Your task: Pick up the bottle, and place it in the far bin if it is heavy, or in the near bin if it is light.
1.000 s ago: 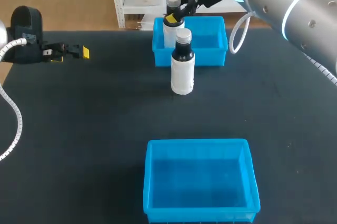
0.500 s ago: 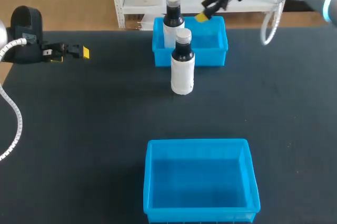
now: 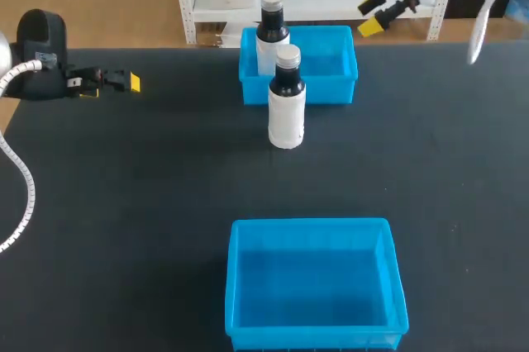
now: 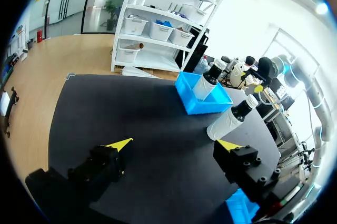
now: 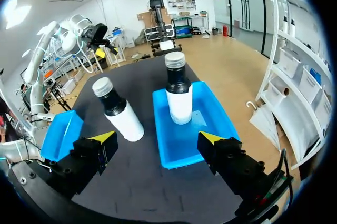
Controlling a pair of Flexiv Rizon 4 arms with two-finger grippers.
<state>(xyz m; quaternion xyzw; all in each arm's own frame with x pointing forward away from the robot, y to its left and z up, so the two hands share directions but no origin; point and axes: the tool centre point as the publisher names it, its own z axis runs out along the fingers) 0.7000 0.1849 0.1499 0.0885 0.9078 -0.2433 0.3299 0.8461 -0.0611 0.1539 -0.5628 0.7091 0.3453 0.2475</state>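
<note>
Two white bottles with dark necks and grey caps are in view. One bottle (image 3: 271, 34) (image 5: 178, 95) (image 4: 208, 81) stands upright in the left part of the far blue bin (image 3: 331, 63) (image 5: 192, 140) (image 4: 205, 105). The other bottle (image 3: 287, 104) (image 5: 118, 111) (image 4: 231, 121) stands on the black table just in front of that bin. My right gripper (image 3: 374, 13) (image 5: 158, 137) hangs open and empty, high, to the right of the far bin. At the table's far left my left gripper (image 3: 116, 81) (image 4: 174, 144) is open and empty too.
The near blue bin (image 3: 314, 286) (image 5: 58, 134) (image 4: 239, 205) sits empty at the table's front edge. The black table (image 3: 149, 187) between the two bins holds only the standing bottle.
My right gripper was at the neck of the bottle in the far bin; it has risen and drawn away to the right. That bottle stays upright in the bin. The left arm has not moved.
</note>
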